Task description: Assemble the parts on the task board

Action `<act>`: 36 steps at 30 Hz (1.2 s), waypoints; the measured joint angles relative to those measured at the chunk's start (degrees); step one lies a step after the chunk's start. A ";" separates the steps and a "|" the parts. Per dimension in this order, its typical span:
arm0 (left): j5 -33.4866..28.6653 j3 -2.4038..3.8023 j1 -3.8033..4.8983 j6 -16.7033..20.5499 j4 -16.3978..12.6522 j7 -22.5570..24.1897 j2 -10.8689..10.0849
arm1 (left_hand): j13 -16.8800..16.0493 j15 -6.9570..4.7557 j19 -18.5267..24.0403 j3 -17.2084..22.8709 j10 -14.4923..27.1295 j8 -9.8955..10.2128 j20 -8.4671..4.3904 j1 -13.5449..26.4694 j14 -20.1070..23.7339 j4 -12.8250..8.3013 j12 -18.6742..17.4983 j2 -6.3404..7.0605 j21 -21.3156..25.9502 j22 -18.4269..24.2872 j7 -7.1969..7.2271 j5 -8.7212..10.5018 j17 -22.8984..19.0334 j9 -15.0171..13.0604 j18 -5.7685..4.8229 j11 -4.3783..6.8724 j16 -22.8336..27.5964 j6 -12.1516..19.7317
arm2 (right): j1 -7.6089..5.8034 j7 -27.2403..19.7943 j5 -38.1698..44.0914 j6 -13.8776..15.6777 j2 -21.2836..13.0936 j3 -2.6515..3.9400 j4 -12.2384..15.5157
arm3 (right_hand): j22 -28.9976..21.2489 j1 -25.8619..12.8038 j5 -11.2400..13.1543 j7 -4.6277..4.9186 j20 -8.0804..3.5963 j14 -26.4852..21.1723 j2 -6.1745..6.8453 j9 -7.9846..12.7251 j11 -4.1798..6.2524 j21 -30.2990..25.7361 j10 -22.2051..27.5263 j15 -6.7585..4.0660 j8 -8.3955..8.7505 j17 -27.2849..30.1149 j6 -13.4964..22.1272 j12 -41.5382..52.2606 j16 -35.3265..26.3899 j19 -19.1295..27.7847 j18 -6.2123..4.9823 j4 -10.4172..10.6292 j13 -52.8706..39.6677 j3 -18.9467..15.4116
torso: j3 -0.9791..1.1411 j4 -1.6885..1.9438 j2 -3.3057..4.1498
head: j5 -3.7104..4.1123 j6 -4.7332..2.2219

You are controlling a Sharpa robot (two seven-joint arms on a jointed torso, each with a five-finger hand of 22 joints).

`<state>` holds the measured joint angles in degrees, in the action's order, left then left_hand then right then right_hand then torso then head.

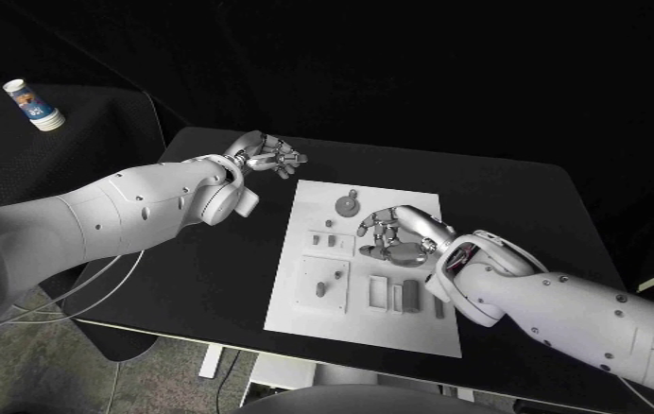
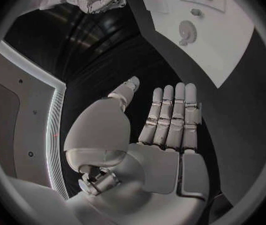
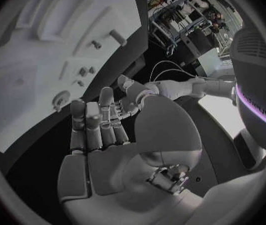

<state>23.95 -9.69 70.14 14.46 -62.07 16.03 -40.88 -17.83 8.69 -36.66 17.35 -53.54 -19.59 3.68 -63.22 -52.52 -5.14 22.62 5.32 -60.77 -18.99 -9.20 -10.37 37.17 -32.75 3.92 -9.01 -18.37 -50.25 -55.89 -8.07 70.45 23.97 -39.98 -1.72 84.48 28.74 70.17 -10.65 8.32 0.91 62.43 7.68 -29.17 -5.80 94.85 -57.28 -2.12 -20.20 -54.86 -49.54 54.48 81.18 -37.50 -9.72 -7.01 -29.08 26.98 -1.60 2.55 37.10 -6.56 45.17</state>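
Note:
The white task board [image 1: 354, 324] lies in the middle of the black table. On it are a round gear-like part [image 1: 349, 206], two small pieces [image 1: 323, 239], a short upright peg [image 1: 321, 289] and several rectangular recesses [image 1: 394, 294]. My right hand [image 1: 395, 232] hovers over the board's middle right with fingers loosely spread and nothing in them; the right wrist view shows its palm [image 3: 101, 135] bare. My left hand [image 1: 268, 156] is above the bare table off the board's far left corner, its fingers [image 2: 170, 115] partly bent and close together, holding nothing. The left wrist view shows the gear [image 2: 187, 31] on the board [image 2: 233, 40].
A white and blue container [image 1: 34, 104] stands on a dark surface far to the left, off the table. Black table top [image 1: 204, 263] runs along the board's left side and beyond its far edge. Cables hang below the table's left front.

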 measured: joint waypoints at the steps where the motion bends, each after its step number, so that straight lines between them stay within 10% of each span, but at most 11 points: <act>1: 0.01 0.00 0.00 -0.03 0.07 -0.01 0.00 | 0.00 0.00 0.00 0.00 0.00 0.00 0.00 0.00 0.00 0.00 0.00 0.00 0.00 0.00 0.00 0.00 0.00 0.00 0.00 0.00 0.00 0.00 | -0.47 -0.37 -1.27 -0.02 -0.73 0.11 0.22 | -0.43 -0.01 0.00 0.02 0.18 2.75 0.01 -0.21 0.03 0.00 -1.94 -0.11 -0.37 2.61 -0.21 -3.86 -3.07 -1.31 -0.02 -0.07 2.58 0.81 | 0.04 -0.03 0.00 | 0.10 -0.12; 5: 0.05 -0.05 0.00 -0.19 0.40 -0.03 0.18 | 0.00 0.00 0.00 0.00 0.00 0.00 0.00 0.00 0.00 0.00 -0.23 0.00 0.00 0.00 0.00 0.00 0.00 0.00 0.00 0.00 0.00 0.00 | -1.88 -1.69 -6.46 -0.40 -3.38 0.35 0.39 | -3.28 -0.14 0.00 -0.02 1.32 14.28 -0.12 -0.92 -0.33 -0.01 -6.45 -1.44 -0.88 10.57 -0.36 -14.83 -15.46 -7.16 -2.27 -0.06 9.01 3.03 | 0.08 -0.07 -0.02 | 0.71 -0.63; 11: 0.11 -0.11 -0.06 -0.37 0.57 -0.06 0.45 | 0.00 0.00 0.00 0.00 0.00 0.00 0.00 0.00 0.00 0.00 -0.23 0.00 0.00 0.00 0.00 0.00 0.00 0.00 0.00 0.00 0.00 0.00 | -3.09 -1.88 -11.11 -2.77 -6.29 0.42 -0.98 | -4.41 -0.80 0.00 -0.01 0.77 21.58 -1.38 -1.15 -0.11 -0.01 -10.61 -3.76 -0.88 6.46 -0.34 -21.63 -10.84 -19.31 -4.92 0.10 10.74 3.21 | 0.12 -0.03 -0.04 | 1.71 -1.23; 14: 0.13 -0.12 -0.06 -0.48 0.65 -0.09 0.60 | 0.00 0.00 0.00 0.00 0.00 0.00 0.00 0.00 0.00 0.00 -0.23 0.00 0.00 0.00 0.00 0.00 0.00 0.00 0.00 0.00 0.00 0.00 | -3.20 -0.34 -11.06 -5.10 -7.86 0.40 -1.26 | -2.03 -1.87 0.00 0.31 -1.68 22.24 -0.87 -0.92 3.01 -0.01 -17.62 -4.48 0.25 -0.82 -1.09 -17.23 -0.31 -25.71 -4.87 0.07 6.79 -0.10 | 0.15 0.03 -0.03 | 2.27 -1.38; 17: 0.14 -0.16 -0.09 -0.57 0.77 -0.13 0.73 | 0.00 0.00 0.00 0.00 0.00 0.00 0.00 0.00 0.00 0.00 -0.23 0.00 0.00 0.00 0.00 0.00 0.00 0.00 0.00 0.00 0.00 0.00 | -3.20 2.51 -8.90 -8.32 -9.22 0.35 -0.81 | 0.32 -2.56 0.00 0.29 -3.07 22.32 -0.19 0.12 3.05 -0.01 -18.00 -4.56 2.10 -3.88 -0.73 -4.19 3.48 -27.24 -4.07 0.15 -2.49 -3.53 | 0.15 0.04 0.01 | 2.60 -1.40; 21: 0.17 -0.17 -0.11 -0.71 0.82 -0.17 0.93 | 0.00 0.00 0.00 0.00 0.00 0.00 0.00 0.00 0.00 0.00 -0.23 0.00 0.00 0.00 0.00 0.00 0.00 0.00 0.00 0.00 0.00 0.00 | -3.19 6.16 -4.43 -11.66 -10.46 0.32 0.56 | 4.56 -3.37 0.00 -0.84 -3.67 21.89 0.62 2.05 6.04 -0.02 -15.01 -5.18 2.74 -7.85 2.58 11.10 8.82 -27.84 -4.73 0.78 -21.82 -6.75 | 0.12 0.05 0.04 | 3.00 -1.31; 36: 0.30 -0.23 -0.18 -0.93 0.72 -0.41 0.90 | 0.00 0.00 0.00 0.00 0.00 0.00 0.00 0.00 0.00 0.00 -0.23 0.00 0.00 0.00 0.00 0.00 0.01 0.00 0.00 0.00 0.00 0.00 | -3.18 21.49 -0.32 -14.98 -13.15 -0.75 6.83 | 7.68 -15.74 0.00 -1.66 -4.10 21.74 2.16 0.74 7.68 -0.02 -13.99 -5.45 -0.55 -15.82 1.63 19.24 13.68 -28.45 -4.80 6.27 -31.18 -9.82 | -0.06 0.08 0.07 | 4.33 -0.05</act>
<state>24.25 -9.93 69.96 13.52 -61.35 15.62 -39.99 -17.83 8.69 -36.66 17.35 -53.54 -19.59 3.68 -63.22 -52.52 -5.14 22.39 5.32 -60.77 -18.99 -9.20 -10.37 37.17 -32.74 3.92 -9.01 -18.37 -50.25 -59.06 13.42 70.14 8.99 -53.13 -2.48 91.31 36.42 54.43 -10.65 6.66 -3.19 84.17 9.84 -28.43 1.88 94.83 -71.28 -7.57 -20.75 -70.68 -47.92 73.71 94.87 -65.96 -14.52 -0.74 -60.26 17.16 -1.66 2.63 37.17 -2.23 45.12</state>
